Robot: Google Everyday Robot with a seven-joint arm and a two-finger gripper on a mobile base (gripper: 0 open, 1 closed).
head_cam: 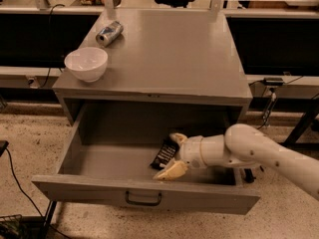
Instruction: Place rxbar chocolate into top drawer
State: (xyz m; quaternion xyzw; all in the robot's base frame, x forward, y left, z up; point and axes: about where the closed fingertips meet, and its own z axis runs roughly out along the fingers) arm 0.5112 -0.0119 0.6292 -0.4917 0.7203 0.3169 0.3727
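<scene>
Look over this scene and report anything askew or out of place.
The silver can lies on its side at the back left of the cabinet top. The pincer is inside the top drawer, open around the rxbar chocolate.

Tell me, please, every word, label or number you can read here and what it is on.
No text is readable.
rxbar chocolate, in the top drawer at the open gripper: pale print, illegible.
can on the cabinet top: label illegible.
</scene>
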